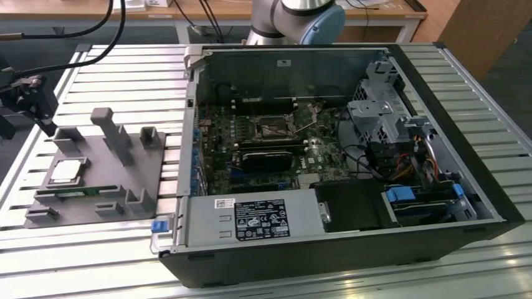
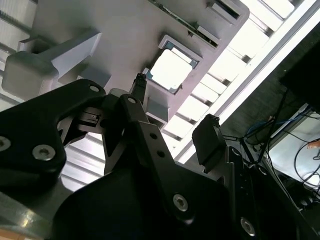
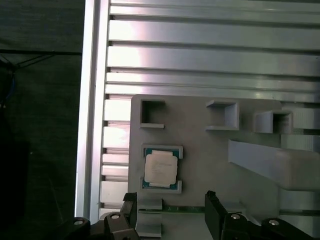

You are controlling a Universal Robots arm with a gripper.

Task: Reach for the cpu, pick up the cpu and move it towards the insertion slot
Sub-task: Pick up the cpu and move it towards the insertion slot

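Observation:
The cpu lies flat in a square pocket of a grey fixture on the slatted table, at the exterior view's left. Its silvery top also shows in both wrist views. My gripper hangs above the table just beyond the fixture's far left corner, apart from the cpu. Its two black fingers stand open, with nothing between them. The insertion slot is the square metal-framed socket on the motherboard inside the open computer case.
The black computer case lies open on its side over the table's middle and right. Upright grey posts rise from the fixture beside the cpu. A narrow green memory stick lies at the fixture's near side. The arm's base stands behind the case.

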